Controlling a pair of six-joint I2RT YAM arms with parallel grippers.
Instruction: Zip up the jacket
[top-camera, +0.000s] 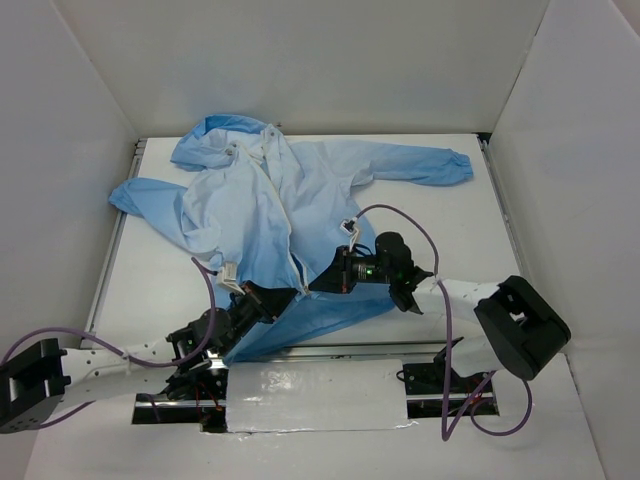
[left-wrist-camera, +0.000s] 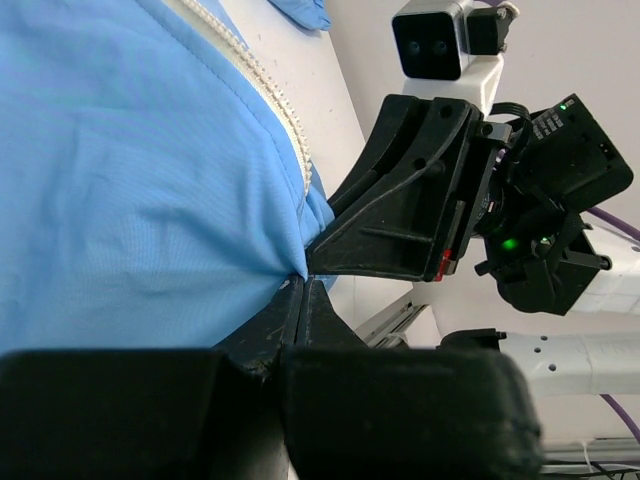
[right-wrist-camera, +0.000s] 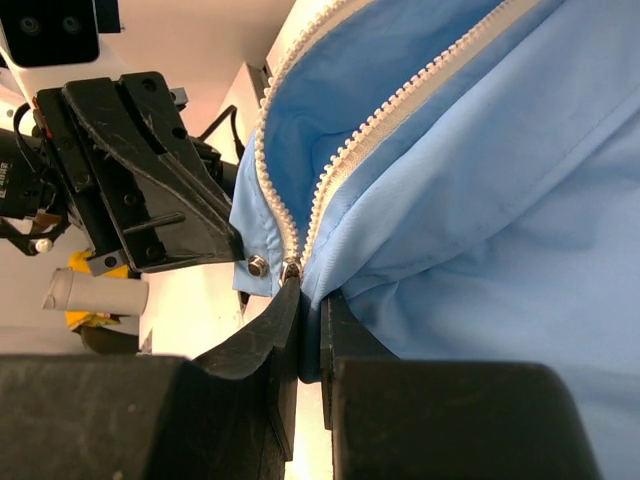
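The light-blue jacket lies spread on the table, hood at the far left, hem toward me. Its white zipper is open along most of the front. My left gripper is shut on the hem fabric at the left zipper edge; the pinch shows in the left wrist view. My right gripper is shut on blue fabric just below the zipper slider, with its fingertips touching the slider. A metal snap sits beside the slider. The two grippers nearly touch.
White walls enclose the table on three sides. A silver-taped plate and a metal rail lie at the near edge between the arm bases. Purple cables loop over both arms. The jacket's right sleeve stretches to the far right.
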